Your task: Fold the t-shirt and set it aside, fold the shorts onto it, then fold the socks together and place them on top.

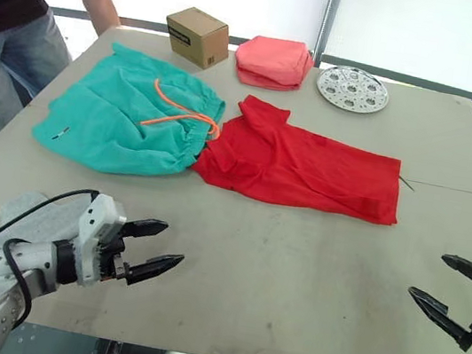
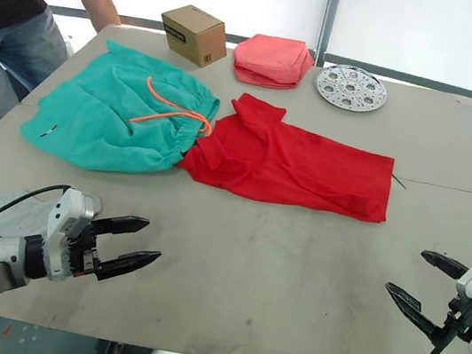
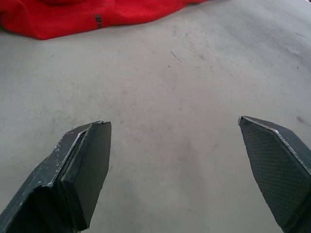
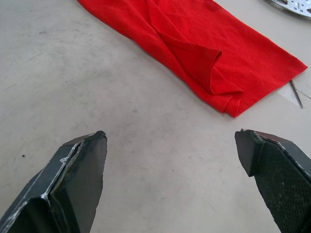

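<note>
At 7 o'clock on the counter (image 1: 291,285), nearest us, we see the left end effector (image 1: 154,249) hovering low over bare surface, fingers spread wide, nothing held. Over at 5 o'clock the right end effector (image 1: 451,285) sits likewise, jaws wide apart and empty, fingertips pointing toward 10 o'clock. Just behind the left arm, at the counter's near-left corner, a small pale grey piece of cloth (image 1: 37,216) lies flat; we can't tell if it's the socks.

Further out, approx. mid-counter, the t-shirt (image 1: 309,166) lies flattened lengthwise, running from centre toward 3 o'clock, w/ a loose fold of fabric along it as the right wrist view shows (image 4: 204,63). Its 9 o'clock end touches the shorts (image 1: 125,114), which are spread out toward 10 o'clock, waistband gathered, orange drawstring (image 1: 179,110) looped across the top and ending right at the shirt.

Beyond those, along the far edge: a cardboard box (image 1: 197,36) at 11 o'clock, a folded salmon-pink cloth (image 1: 272,61) at 12, just beside the box, and a round perforated metal disc (image 1: 352,89) at 1 o'clock. A person (image 1: 20,8) in dark top and jeans stands at the counter's far-left corner, arm reaching toward it.
</note>
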Controlling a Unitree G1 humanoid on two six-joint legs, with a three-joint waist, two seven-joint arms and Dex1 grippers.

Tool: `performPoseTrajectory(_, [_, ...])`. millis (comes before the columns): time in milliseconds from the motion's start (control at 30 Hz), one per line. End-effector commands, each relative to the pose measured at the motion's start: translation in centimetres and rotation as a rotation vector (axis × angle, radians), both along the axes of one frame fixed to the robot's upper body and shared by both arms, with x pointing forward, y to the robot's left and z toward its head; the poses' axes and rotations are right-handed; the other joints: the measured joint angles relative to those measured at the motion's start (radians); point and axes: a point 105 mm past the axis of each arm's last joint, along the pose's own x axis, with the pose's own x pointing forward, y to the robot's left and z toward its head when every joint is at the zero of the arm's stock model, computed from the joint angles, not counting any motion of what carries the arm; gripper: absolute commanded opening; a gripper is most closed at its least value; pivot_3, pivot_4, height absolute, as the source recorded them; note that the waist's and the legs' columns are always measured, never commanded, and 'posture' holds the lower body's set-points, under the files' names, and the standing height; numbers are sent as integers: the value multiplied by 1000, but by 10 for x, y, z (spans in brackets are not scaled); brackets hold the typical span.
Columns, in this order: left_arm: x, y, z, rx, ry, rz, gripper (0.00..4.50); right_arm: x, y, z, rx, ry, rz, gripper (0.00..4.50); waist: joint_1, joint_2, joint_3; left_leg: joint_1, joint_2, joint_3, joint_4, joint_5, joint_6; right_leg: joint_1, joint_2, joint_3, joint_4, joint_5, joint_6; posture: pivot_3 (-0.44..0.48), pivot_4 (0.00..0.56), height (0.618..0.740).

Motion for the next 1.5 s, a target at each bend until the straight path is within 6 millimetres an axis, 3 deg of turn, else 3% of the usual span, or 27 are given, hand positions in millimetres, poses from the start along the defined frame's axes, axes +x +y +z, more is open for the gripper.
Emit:
performPoseTrajectory(33, [8,-5,10,-35,-49,4,4471,7,10,10,17,-37,21,4465,0,0,0,0,0,0,0,0,0,0,0,0,0,0,0,0,150,740])
performPoseTrajectory(300, [33,-14,23,-124,-77,45,4471,17,35,23,95,-112,58,4465,1,-1,0,-1,-1,0,1,0,0,0,0,0,0,0,0,0,150,740])
performPoseTrajectory(467, [58,0,34,-104,-158,140,4471,16,73,42,158,-209,199,4465,-1,-1,-1,-1,-2,0,0,0,0,0,3,0,0,2,-3,0,150,740])
performPoseTrajectory(667, [79,16,36,-2,-220,173,4471,11,110,47,195,-215,358,4465,-1,-1,-1,0,-2,0,0,0,0,0,3,0,1,2,-4,0,150,740])
performPoseTrajectory(767, [93,12,44,38,-271,117,4471,13,124,50,214,-231,400,4465,3,-2,-1,-1,-2,1,2,0,0,0,3,-2,0,2,-4,0,150,740])
performPoseTrajectory(867, [106,6,50,44,-290,70,4471,16,132,49,210,-242,417,4465,2,-3,-1,-2,-2,1,2,0,0,1,2,-1,0,3,-4,0,150,740])
performPoseTrajectory(900, [110,1,52,57,-303,42,3957,17,135,49,211,-244,421,4500,2,-3,-1,-2,-2,1,2,0,0,1,2,-1,0,3,-4,0,150,740])
performPoseTrajectory(1200, [148,-24,54,182,-354,-91,3957,17,148,47,207,-255,421,4500,0,-3,-1,-3,-3,3,2,0,0,1,4,-1,1,3,-4,0,150,740])
performPoseTrajectory(1500, [169,-23,55,229,-369,-151,3957,17,150,44,193,-261,380,4500,-1,-3,-1,-3,-2,2,2,0,0,0,5,-1,1,3,-4,0,150,740])
